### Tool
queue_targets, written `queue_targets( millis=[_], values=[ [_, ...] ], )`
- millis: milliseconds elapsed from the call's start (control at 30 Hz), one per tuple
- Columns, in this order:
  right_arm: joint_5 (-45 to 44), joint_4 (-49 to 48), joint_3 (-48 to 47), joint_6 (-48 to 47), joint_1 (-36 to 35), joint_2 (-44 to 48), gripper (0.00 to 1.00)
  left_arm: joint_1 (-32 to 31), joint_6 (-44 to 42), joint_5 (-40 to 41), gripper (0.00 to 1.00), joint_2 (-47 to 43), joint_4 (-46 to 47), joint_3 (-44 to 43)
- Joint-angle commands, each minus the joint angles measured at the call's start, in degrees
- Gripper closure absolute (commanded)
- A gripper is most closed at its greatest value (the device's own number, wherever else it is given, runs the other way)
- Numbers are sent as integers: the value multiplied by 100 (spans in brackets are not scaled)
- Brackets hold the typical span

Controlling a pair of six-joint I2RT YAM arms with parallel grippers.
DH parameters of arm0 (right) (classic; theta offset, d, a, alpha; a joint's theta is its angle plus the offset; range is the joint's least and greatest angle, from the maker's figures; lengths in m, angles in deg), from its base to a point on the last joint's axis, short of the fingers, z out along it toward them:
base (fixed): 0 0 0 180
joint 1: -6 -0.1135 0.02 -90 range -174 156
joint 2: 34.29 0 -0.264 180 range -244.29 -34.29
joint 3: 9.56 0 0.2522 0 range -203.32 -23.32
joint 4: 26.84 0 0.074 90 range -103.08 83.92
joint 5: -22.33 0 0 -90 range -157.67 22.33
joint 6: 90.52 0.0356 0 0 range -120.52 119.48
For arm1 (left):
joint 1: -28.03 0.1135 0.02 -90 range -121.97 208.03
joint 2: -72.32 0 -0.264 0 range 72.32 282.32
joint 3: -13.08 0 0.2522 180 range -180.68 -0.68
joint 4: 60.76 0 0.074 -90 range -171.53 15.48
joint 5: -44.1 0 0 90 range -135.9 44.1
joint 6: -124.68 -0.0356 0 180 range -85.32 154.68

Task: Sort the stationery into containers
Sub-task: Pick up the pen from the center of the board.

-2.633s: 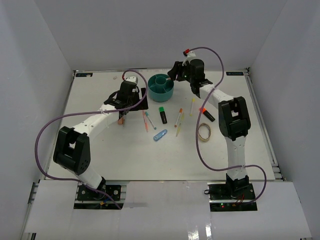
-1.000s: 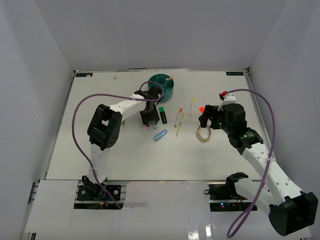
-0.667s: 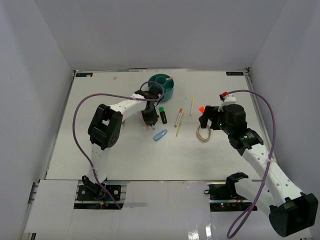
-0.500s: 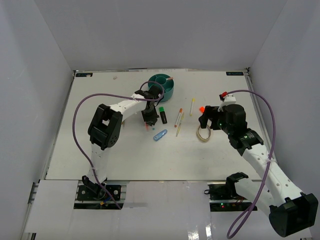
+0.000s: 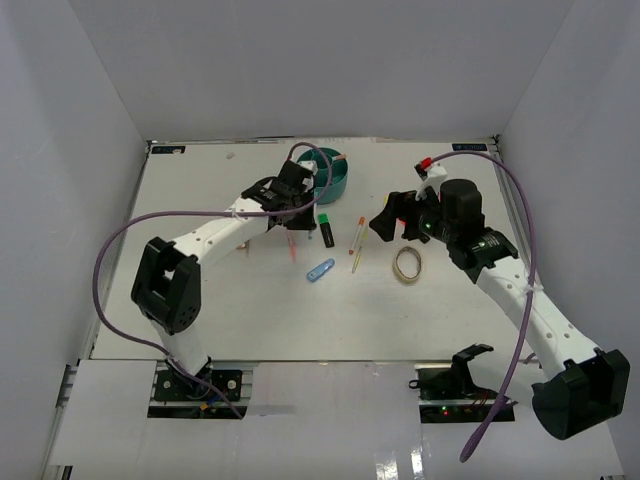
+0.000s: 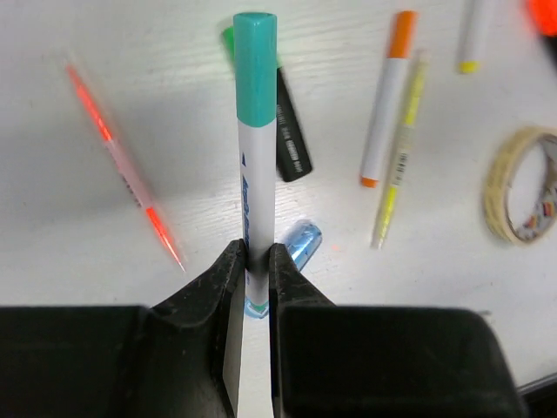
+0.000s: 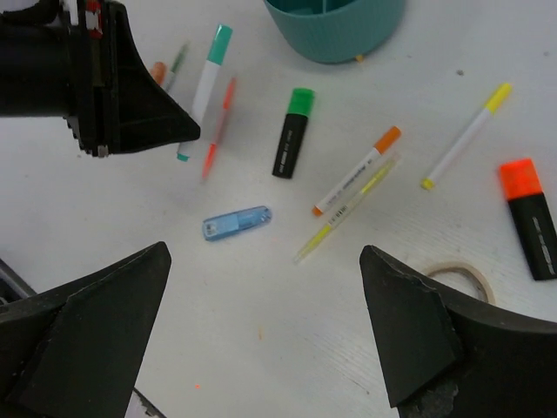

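Overhead, the organizer (image 5: 338,180) stood at twelve o'clock on the bench (image 5: 250,300). Left wrist: the left pincer (image 6: 254,261) was clamped on a teal-capped pen (image 6: 256,131). Right wrist: the right pincer (image 7: 265,252) stood apart, empty; green highlighter (image 7: 292,133), clip (image 7: 236,223) and tape ring (image 7: 461,277) lay unsorted.

What I count on the table, kind by kind

Six pens: I see a teal-capped pen (image 6: 255,131), red pen (image 6: 127,170), orange-capped pen (image 6: 387,106), yellow pen (image 6: 398,161) and yellow-tipped white pen (image 7: 466,135) clearly, plus a greenish pen (image 7: 178,59) half hidden. Two black highlighters: green-capped highlighter (image 7: 291,135) and orange-capped highlighter (image 7: 529,218). One blue clip (image 7: 235,224), one tape ring (image 6: 496,187), one teal organizer (image 7: 348,43).
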Motion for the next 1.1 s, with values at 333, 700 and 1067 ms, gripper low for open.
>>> queue_targets(
  millis=[333, 700, 1067],
  values=[
    [726, -66, -2326, 499, -397, -1734, 0, -90, -3474, -1908, 100, -1972, 2559, 1658],
    [778, -83, -2969, 657, -626, -2614, 12, -213, -3976, -2287, 100, -2192, 2805, 1631],
    [752, -294, -2741, 710, -670, -2615, 57, -222, -3923, -2322, 100, -2192, 2946, 1640]
  ],
)
